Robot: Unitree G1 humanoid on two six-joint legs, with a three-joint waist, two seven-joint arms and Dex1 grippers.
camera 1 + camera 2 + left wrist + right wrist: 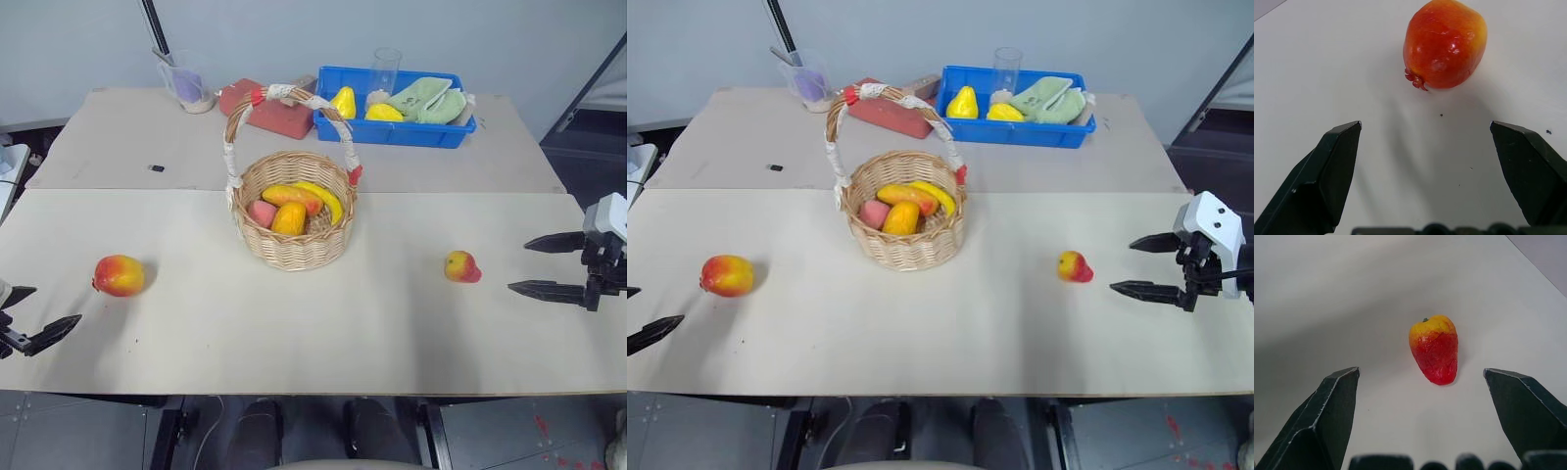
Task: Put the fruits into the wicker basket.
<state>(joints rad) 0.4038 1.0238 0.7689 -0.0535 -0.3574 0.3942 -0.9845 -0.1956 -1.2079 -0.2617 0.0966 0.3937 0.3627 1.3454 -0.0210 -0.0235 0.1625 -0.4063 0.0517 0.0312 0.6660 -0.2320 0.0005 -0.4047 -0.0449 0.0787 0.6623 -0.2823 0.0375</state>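
Pincer left (27, 318) gaping near the table's left edge, larger fruit (119, 275) lying just ahead; pincer right (545, 264) likewise gaping by the right edge, facing the smaller fruit (461, 266). Both fruits still resting on the table (294, 333), well apart from the wicker basket (293, 210) standing mid-table. Probably lining up for grasps: keeping each fruit centred between the tips, closing across the widest part, lifting clear of the arched handle.
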